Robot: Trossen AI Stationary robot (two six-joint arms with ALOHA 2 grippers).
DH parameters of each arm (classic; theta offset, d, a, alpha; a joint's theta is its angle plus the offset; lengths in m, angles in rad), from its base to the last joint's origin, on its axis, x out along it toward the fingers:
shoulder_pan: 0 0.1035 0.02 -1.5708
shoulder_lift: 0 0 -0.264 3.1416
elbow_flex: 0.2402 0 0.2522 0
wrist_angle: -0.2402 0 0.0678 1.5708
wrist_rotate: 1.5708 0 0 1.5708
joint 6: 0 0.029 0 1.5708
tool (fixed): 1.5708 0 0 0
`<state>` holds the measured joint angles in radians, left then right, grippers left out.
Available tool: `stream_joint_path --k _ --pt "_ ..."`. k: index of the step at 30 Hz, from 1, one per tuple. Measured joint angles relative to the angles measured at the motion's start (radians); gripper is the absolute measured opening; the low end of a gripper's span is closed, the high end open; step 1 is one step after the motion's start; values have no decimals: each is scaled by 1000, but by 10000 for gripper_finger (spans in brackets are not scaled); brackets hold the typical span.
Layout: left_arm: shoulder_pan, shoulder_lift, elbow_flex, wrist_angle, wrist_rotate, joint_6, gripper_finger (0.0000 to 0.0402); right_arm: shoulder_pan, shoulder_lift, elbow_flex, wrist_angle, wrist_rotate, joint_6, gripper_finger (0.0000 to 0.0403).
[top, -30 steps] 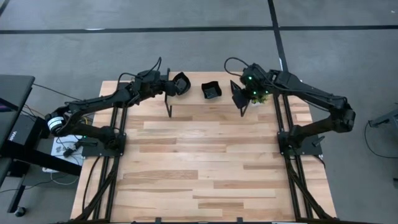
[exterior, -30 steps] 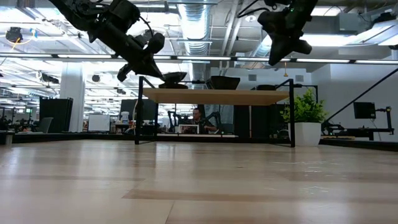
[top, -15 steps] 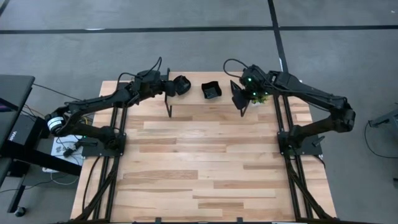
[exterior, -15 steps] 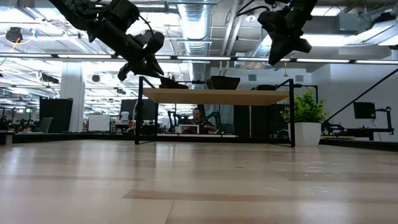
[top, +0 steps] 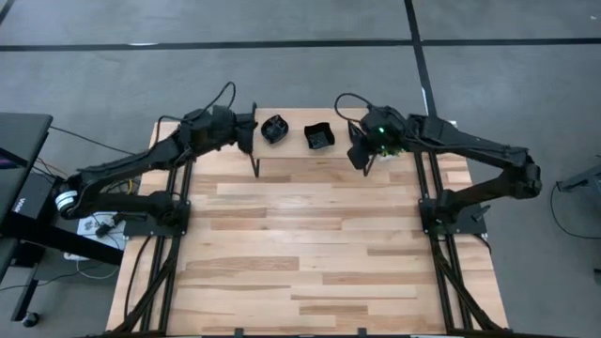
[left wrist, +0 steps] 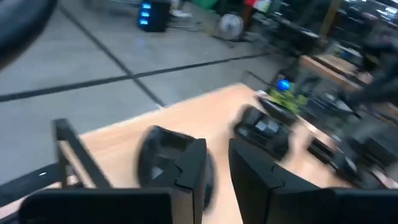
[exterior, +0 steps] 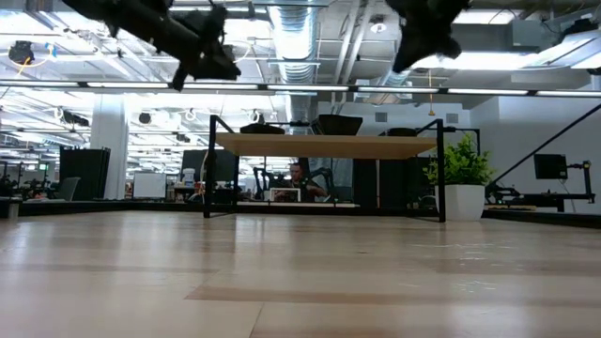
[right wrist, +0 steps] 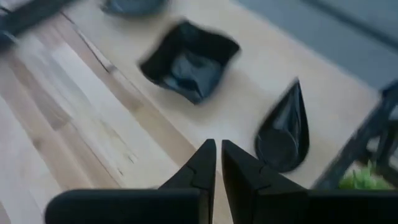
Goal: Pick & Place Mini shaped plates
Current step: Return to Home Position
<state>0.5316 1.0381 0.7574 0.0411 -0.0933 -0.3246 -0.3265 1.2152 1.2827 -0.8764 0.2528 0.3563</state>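
Note:
Three mini shaped plates, all glossy black, rest on a raised wooden shelf (top: pixel 296 148) at the table's far end. These are a round one (top: pixel 273 129), a square one (top: pixel 319 136) and a teardrop one (right wrist: pixel 283 134). My left gripper (top: pixel 251 131) hovers open just left of the round plate (left wrist: pixel 158 149), above the shelf and apart from it. My right gripper (right wrist: pixel 217 163) is shut on nothing. It hangs over the shelf's right part, near the teardrop plate and a little above it.
A small green potted plant (top: pixel 399 145) stands at the shelf's right end, close behind my right arm. The shelf's thin black legs (top: pixel 254 164) stand on the table. The wide wooden tabletop (top: pixel 310 244) stretches toward the near edge.
My left gripper has let go of the round plate and drawn back toward the table's left edge and upward. The plate stays on the shelf. My right gripper has risen a little above the shelf, still shut.

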Motion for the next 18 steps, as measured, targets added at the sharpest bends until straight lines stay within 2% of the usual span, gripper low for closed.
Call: stream_joint_path --k 5,10,14,18 --pt "-103 -128 -73 -8 20 53 71 183 -88 0 96 186 -43 21" --pt "-214 -289 -202 -7 22 75 70 398 -182 -34 200 347 -122 21" --pt "-318 -446 -323 0 22 71 69 529 -304 -221 368 400 -147 21" --pt "-400 -608 -426 13 19 61 71 617 -453 -496 619 398 -159 21"
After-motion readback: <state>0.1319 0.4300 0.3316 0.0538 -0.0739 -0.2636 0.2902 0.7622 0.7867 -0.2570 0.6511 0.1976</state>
